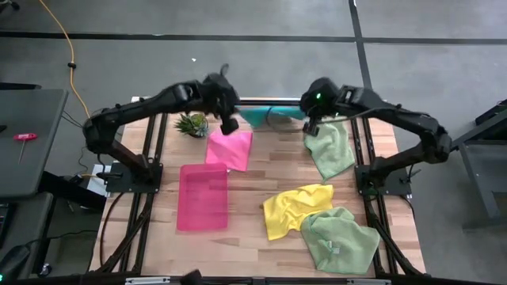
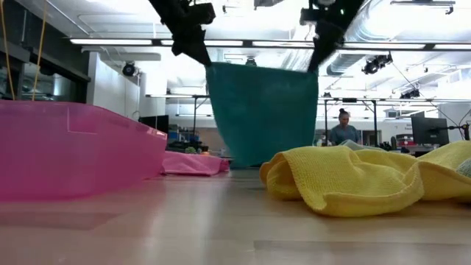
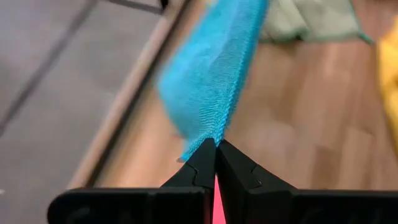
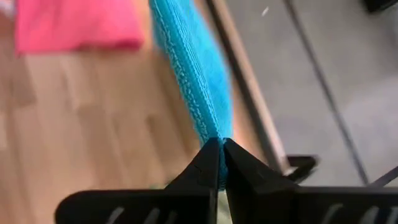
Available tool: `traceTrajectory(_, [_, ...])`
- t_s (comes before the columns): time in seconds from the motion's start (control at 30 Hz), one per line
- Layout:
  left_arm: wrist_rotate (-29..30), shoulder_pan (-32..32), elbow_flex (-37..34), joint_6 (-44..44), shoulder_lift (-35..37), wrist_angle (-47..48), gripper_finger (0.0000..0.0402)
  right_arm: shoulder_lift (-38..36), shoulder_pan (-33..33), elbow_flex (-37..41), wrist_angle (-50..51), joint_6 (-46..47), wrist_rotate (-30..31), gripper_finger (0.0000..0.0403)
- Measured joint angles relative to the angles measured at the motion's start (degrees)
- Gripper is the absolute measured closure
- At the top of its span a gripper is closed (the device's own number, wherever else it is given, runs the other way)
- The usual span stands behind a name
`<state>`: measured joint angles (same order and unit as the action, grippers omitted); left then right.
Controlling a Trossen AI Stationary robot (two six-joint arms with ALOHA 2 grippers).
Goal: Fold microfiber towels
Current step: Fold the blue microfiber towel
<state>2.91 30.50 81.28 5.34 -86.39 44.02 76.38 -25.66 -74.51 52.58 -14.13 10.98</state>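
Observation:
The teal towel (image 2: 261, 114) hangs spread between my two grippers over the table's far edge; it also shows in the high view (image 1: 269, 115). My left gripper (image 1: 230, 124) is shut on its upper left corner and my right gripper (image 1: 311, 123) on its upper right corner. The hot pink towel (image 1: 230, 149) lies flat near the left gripper. The yellow towel (image 1: 295, 208) lies crumpled at the near right. One pale green towel (image 1: 331, 149) lies at the far right, the other (image 1: 339, 239) at the near right. My left gripper pinches the teal towel's upper corner (image 3: 203, 138) between its two fingertips, coming from above. The towel hangs below the fingers, its top edge drawn across to the other gripper. My right gripper pinches the towel's other upper corner (image 4: 214, 132) between its two fingertips, also from above. The towel hangs below it as a flat sheet (image 2: 294, 96); whether its lower edge touches the table I cannot tell.
A rigid translucent pink tray (image 1: 203, 196) stands at the near left. A small spiky green plant (image 1: 192, 123) stands at the far left beside the left gripper. Bare wood lies in the table's middle (image 1: 277, 170). A person (image 2: 343, 129) sits in the room behind.

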Motion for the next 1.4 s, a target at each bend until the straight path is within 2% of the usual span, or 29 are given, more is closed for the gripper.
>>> traceTrajectory(0.23, [-0.8, -11.0, -12.5, -9.9, 0.0, -6.9, 0.0401, 0.0, 6.3, 12.1, -4.2, 7.1, -3.9, 0.0403])
traceTrajectory(0.43, [-1.0, -20.1, -21.4, -22.6, 0.0, -15.1, 0.0401, 0.0, 13.4, 19.2, -8.4, 15.5, -8.7, 0.0403])
traceTrajectory(0.6, [-1.0, -26.3, -24.8, -32.4, 0.0, -17.5, 0.0401, 0.0, 19.1, 24.2, -14.6, 26.6, -14.2, 0.0403])
traceTrajectory(0.97, [-1.4, -36.4, -25.3, -44.6, 0.0, -17.9, 0.0401, 0.0, 32.4, 27.0, -19.7, 46.2, -15.6, 0.0403])
traceTrajectory(1.13, [-5.1, -35.5, -25.3, -45.2, 0.0, -18.0, 0.0401, 0.0, 34.3, 27.0, -19.9, 57.1, -15.1, 0.0403])
traceTrajectory(1.4, [-2.9, -24.0, -25.3, -36.3, -0.3, -18.6, 0.0401, 0.0, 26.9, 27.1, -18.3, 62.7, -4.3, 0.0403])
